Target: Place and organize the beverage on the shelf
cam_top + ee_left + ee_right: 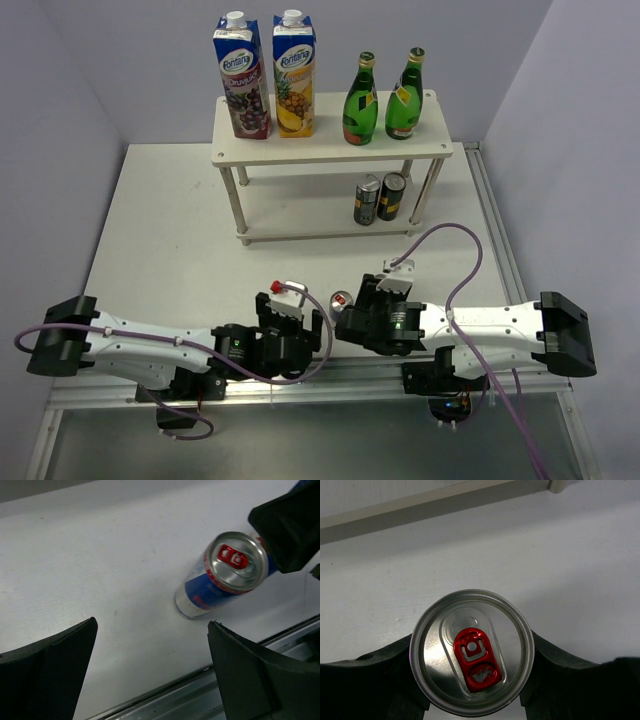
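Note:
A slim blue-and-silver can (342, 298) with a red tab stands upright near the table's front edge, and my right gripper (347, 312) is shut on another just right of it. In the right wrist view the held can's lid (471, 630) fills the space between the two black fingers (380, 680). My left gripper (292, 318) sits just left of the can, open and holding nothing; its view shows the can (225, 575) ahead to the right, beyond its own gripper (152, 625). The white shelf (330, 152) stands at the back. Two green bottles (382, 97) are on its top board and two dark cans (379, 198) on the lower board.
Two tall juice cartons (268, 78) stand on the left of the shelf's top board. A metal rail (300, 385) runs along the table's front edge. A purple cable (462, 250) loops over the table at the right. Walls close in both sides.

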You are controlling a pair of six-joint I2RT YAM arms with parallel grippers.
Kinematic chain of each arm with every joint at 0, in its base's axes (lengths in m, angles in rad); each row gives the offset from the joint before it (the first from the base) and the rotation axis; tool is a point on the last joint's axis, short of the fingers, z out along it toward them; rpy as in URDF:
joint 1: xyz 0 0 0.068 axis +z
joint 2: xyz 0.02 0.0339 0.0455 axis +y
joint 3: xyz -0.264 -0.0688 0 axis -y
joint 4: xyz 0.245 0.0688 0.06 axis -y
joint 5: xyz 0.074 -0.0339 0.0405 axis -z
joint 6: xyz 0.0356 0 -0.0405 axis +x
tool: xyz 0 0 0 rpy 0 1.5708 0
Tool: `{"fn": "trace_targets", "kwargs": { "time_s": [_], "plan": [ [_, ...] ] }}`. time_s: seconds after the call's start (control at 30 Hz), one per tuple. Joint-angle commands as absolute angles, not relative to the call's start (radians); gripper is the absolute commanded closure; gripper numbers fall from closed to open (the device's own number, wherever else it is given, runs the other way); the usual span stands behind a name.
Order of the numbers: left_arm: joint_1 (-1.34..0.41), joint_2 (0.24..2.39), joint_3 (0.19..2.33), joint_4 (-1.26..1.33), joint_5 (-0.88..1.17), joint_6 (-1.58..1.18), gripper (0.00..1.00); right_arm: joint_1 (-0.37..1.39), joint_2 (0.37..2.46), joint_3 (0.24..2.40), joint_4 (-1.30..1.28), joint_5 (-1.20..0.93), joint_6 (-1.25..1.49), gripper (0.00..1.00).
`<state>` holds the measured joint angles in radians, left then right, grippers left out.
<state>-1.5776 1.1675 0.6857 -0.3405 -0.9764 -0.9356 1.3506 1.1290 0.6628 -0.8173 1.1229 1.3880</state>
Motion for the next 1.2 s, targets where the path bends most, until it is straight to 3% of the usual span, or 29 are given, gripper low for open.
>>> {"fn": "trace_targets", "kwargs": {
  "time_s": [0.0,0.17,0.93,1.07,1.17],
  "plan": [
    [-1.598,1.210,0.673,-0.108,-0.993,-0.867,0.01,1.335,1.094,0.652,-0.704,1.155,1.284,1.00],
    [-1.603,1.259,0.643,0.122,-0.928,-0.764,0.01,1.332,1.124,0.675,-0.735,1.164,1.301,1.00],
    [-1.568,1.574,0.670,0.540,-0.864,-0.588,0.01,1.315,1.103,0.663,-0.732,1.173,1.309,1.00],
    [-1.551,1.623,0.698,0.552,-0.880,-0.572,0.07,1.310,1.089,0.653,-0.716,1.169,1.295,1.00],
    [-1.545,1.651,0.701,0.568,-0.882,-0.565,0.19,1.307,1.089,0.655,-0.715,1.169,1.293,1.00]
  ]
}}
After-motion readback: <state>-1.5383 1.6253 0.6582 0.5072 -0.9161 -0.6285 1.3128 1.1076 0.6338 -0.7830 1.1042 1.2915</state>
